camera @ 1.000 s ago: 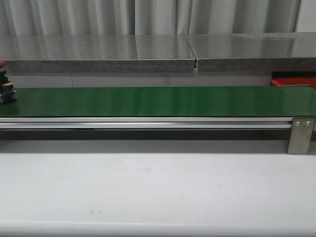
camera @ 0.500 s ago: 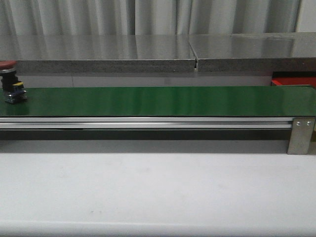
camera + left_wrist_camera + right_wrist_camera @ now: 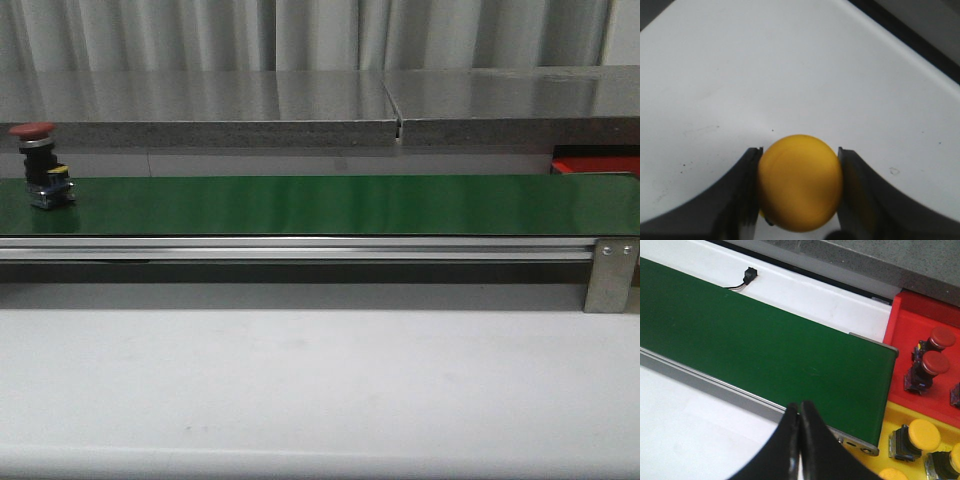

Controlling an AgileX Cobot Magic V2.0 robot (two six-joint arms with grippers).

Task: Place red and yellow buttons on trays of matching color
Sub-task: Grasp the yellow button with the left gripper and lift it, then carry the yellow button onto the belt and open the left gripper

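A red button [image 3: 43,165] stood upright, cap upward, on the conveyor belt's [image 3: 330,205] left end. The left gripper [image 3: 800,192] clasped a yellow button [image 3: 800,190]; the right gripper [image 3: 800,427] was clenched, empty.

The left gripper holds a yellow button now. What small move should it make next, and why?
Probably carry the yellow button to the belt's left end, so the belt can take it toward the yellow tray. The left gripper is shut on it over bare white table, and yellow buttons belong in that tray.

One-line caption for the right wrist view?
Shut right pincer above the green belt's end; red tray and yellow tray already hold buttons.
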